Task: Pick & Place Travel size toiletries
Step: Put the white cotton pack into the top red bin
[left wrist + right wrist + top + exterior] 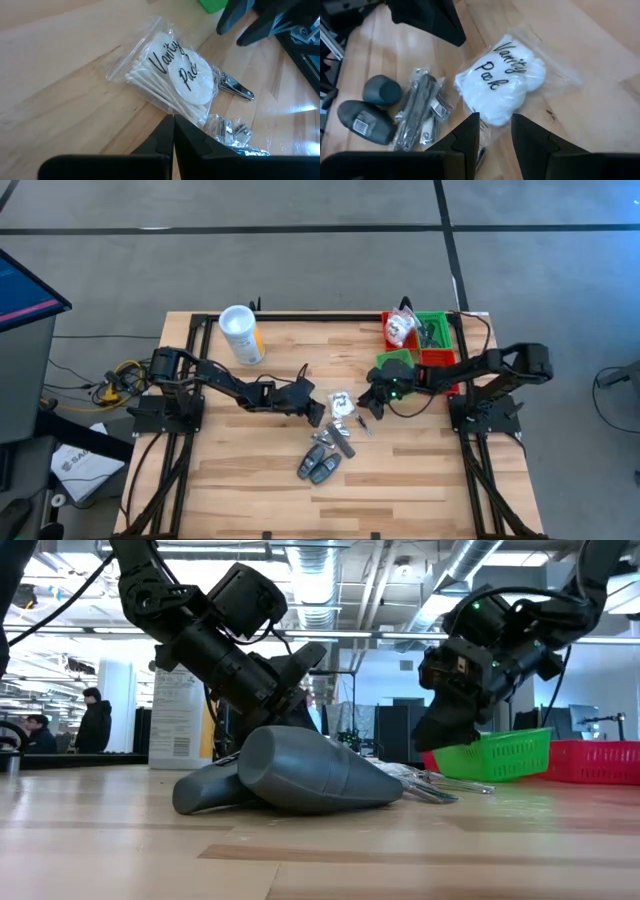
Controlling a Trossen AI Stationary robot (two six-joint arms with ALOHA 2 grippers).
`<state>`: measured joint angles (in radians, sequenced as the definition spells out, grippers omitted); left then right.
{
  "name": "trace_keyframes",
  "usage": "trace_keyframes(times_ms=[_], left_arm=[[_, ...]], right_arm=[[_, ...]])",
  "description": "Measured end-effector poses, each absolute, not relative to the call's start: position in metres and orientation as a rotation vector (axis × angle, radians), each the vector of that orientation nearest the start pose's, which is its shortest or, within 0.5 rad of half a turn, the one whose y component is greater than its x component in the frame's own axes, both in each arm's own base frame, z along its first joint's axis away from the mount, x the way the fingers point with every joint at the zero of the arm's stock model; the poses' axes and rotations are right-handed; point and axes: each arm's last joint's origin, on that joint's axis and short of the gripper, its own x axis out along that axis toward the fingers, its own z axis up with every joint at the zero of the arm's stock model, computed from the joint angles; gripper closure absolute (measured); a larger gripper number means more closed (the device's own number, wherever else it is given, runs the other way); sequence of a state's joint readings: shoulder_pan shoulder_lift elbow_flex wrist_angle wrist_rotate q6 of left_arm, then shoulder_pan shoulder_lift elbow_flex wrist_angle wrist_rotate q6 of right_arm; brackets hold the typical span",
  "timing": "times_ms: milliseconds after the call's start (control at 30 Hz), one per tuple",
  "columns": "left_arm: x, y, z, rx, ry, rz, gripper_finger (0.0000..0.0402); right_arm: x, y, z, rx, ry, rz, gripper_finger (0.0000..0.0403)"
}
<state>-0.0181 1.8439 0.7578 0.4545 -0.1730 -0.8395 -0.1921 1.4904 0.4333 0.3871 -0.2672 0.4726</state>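
The toiletries lie mid-table: a clear-wrapped white "Vanity Pack" packet point(342, 404) point(172, 75) point(500, 85), a nail clipper point(236, 88), clear-wrapped dark items point(336, 438) point(417, 112) and dark grey little bottles point(318, 466) point(310, 775) point(367, 107) lying on their sides. My left gripper point(316, 413) point(173, 122) is shut, with its tips at the packet's edge on the table's left side. My right gripper point(371, 403) point(495, 122) is open, low over the packet's right edge, with its fingers not yet around a corner of it. My left gripper points its shut fingertips point(170, 125) at the edge of the Vanity Pack's clear wrap point(187, 116), slanting down from the table's left. I cannot tell whether they touch it. The packet lies flat on the table.
A green bin point(432, 330) point(495, 752) and red bins point(441, 360) point(590, 760) stand at the far right, with packets inside. A white canister with a yellow label point(241, 335) stands at the far left. Bare wood stretches along the near edge.
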Motion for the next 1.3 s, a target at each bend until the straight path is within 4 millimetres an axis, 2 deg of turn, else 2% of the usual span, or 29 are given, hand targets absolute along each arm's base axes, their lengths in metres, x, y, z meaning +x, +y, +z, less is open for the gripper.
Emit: trace_keyframes(times_ms=[167, 367, 667, 1300], left_arm=[[0.336, -0.001, 0.112, -0.726, 0.528, 0.395, 0.0398], [0.337, -0.001, 0.113, -0.727, 0.527, 0.394, 0.0398], [0.337, 0.0, 0.113, -0.706, 0.52, 0.391, 0.0398], [0.337, 0.0, 0.114, -0.704, 0.512, 0.389, 0.0398]], right_arm=[[0.244, -0.04, 0.138, 0.575, 0.606, -0.063, 0.0298], [0.243, -0.034, 0.144, 0.589, 0.612, -0.053, 0.0298], [0.264, -0.019, 0.161, 0.568, 0.62, 0.015, 0.0298], [0.265, -0.016, 0.163, 0.624, 0.631, -0.02, 0.0298]])
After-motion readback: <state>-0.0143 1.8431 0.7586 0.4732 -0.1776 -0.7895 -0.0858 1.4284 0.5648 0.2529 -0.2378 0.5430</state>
